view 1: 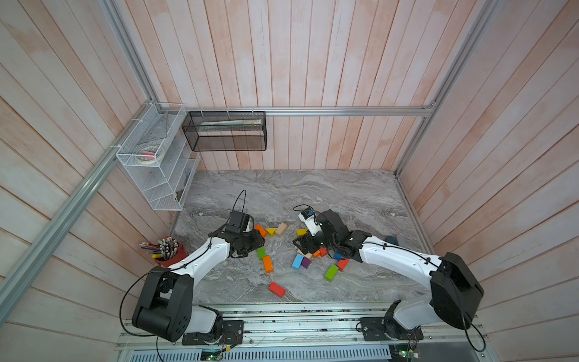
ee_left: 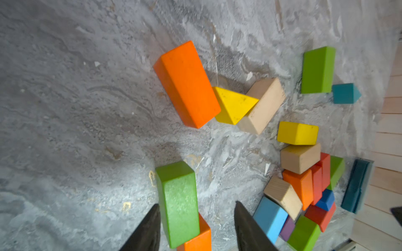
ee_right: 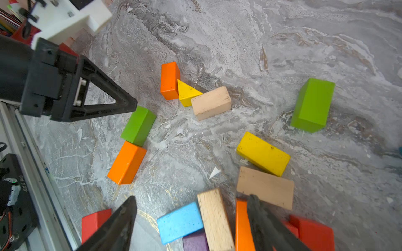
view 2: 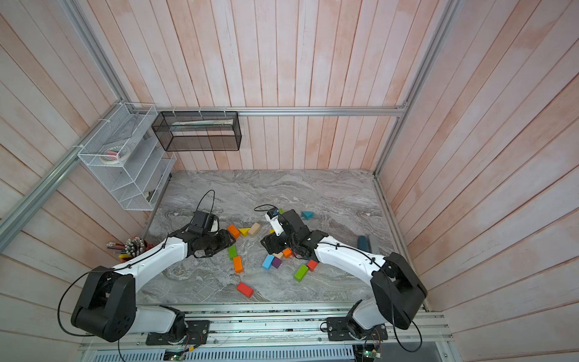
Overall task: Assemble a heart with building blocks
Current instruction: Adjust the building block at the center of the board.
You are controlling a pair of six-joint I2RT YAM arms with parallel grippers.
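Observation:
The building blocks lie scattered mid-table. My left gripper [ee_left: 196, 204] is open, its jaws either side of a green brick [ee_left: 178, 204] that lies end to end with an orange brick [ee_left: 198, 236]; one finger [ee_left: 152, 223] is almost against the green brick, the other stands clear. In both top views this pair [view 1: 261, 252] [view 2: 232, 251] lies just off the left gripper's tip. Beyond them an orange brick [ee_left: 187, 84], a yellow wedge [ee_left: 233, 107] and a tan brick [ee_left: 263, 106] touch in a row. My right gripper [ee_right: 192, 196] hangs open over a blue brick [ee_right: 179, 221] and a tan brick [ee_right: 214, 219] in the pile.
A red brick [view 1: 277, 289] lies alone near the front rail, and a green brick [view 1: 331, 272] lies right of the pile. A red cup of pencils [view 1: 169, 250] stands at the left wall. A white wire rack [view 1: 156, 156] and a black mesh basket [view 1: 225, 131] hang at the back left.

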